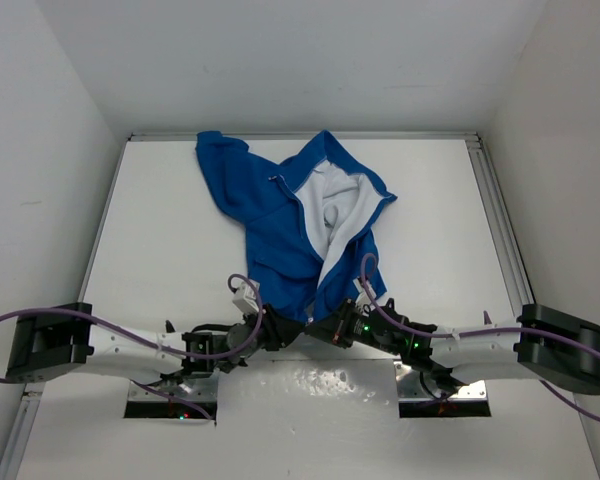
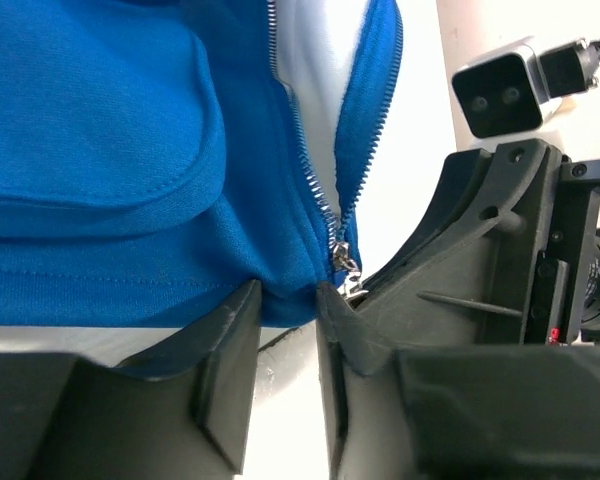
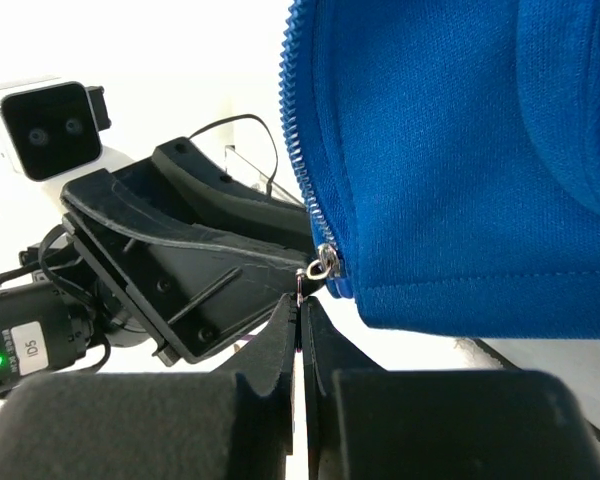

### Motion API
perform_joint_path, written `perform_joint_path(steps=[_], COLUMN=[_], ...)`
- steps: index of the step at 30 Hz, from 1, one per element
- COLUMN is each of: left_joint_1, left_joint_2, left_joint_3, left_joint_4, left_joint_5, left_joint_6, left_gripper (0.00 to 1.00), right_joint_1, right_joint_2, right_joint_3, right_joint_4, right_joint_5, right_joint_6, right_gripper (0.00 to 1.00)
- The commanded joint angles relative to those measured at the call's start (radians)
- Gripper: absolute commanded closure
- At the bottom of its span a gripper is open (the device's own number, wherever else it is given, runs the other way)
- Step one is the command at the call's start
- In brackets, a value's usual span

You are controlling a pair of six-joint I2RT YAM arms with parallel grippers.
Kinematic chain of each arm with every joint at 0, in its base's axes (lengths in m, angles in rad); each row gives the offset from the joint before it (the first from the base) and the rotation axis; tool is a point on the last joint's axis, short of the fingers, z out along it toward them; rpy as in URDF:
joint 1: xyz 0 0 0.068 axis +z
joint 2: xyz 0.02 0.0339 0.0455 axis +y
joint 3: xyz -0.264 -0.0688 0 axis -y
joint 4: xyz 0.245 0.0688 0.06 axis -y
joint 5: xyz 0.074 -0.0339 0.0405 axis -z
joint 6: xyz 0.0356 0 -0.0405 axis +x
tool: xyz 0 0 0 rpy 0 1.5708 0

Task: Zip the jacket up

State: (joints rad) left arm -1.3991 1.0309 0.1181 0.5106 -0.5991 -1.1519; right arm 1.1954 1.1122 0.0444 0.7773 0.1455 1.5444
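Observation:
The blue jacket lies flat on the white table, its front spread open at the top and showing white lining. Both grippers meet at its bottom hem. My left gripper is closing on the hem just left of the zipper. The silver zipper slider sits at the very bottom of the teeth. My right gripper is shut on the slider's pull tab, with the slider just above its fingertips. In the top view the left gripper and right gripper almost touch.
White walls enclose the table on three sides. Metal rails run along its left and right edges. Each wrist view shows the other gripper's black body close by, the right one in the left wrist view and the left one in the right wrist view.

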Motion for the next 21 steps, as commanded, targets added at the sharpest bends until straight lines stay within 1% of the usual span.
perform_joint_path(steps=[1, 2, 5, 7, 10, 14, 16, 17, 20, 21], left_joint_1=[-0.008, -0.008, -0.008, -0.008, -0.008, -0.009, -0.008, -0.009, -0.011, -0.011], left_joint_2=[0.023, 0.032, 0.041, 0.022, -0.002, -0.048, -0.052, -0.054, -0.054, -0.052], left_joint_3=[0.049, 0.045, 0.034, 0.037, 0.014, -0.02, -0.052, -0.06, -0.072, -0.083], left_joint_4=[0.098, 0.103, 0.118, 0.086, 0.08, 0.045, 0.046, 0.046, 0.008, 0.023], left_joint_5=[0.008, 0.018, 0.032, 0.027, 0.016, 0.021, 0.028, 0.039, 0.055, 0.058], left_joint_6=[0.034, 0.034, 0.024, 0.03, 0.026, 0.034, 0.026, 0.024, 0.017, 0.015], left_gripper=[0.75, 0.79, 1.0, 1.0, 1.0, 1.0, 1.0, 1.0, 1.0, 1.0], right_joint_1=[0.007, 0.007, 0.007, 0.007, 0.007, 0.006, 0.006, 0.006, 0.004, 0.004], right_joint_2=[-0.011, -0.014, -0.015, -0.014, -0.018, -0.048, -0.074, -0.084, -0.098, -0.1], right_joint_3=[-0.124, -0.124, -0.114, -0.107, -0.092, -0.075, -0.052, -0.023, 0.02, 0.049], right_joint_4=[0.072, 0.076, 0.07, 0.071, 0.062, 0.033, -0.013, -0.063, -0.098, -0.131], right_joint_5=[-0.011, -0.009, -0.007, -0.006, -0.007, 0.026, 0.052, 0.061, 0.075, 0.081], right_joint_6=[-0.003, -0.006, -0.012, -0.01, -0.023, -0.024, -0.041, -0.049, -0.084, -0.095], right_gripper=[1.0, 1.0, 1.0, 1.0, 1.0, 1.0, 1.0, 1.0, 1.0, 1.0])
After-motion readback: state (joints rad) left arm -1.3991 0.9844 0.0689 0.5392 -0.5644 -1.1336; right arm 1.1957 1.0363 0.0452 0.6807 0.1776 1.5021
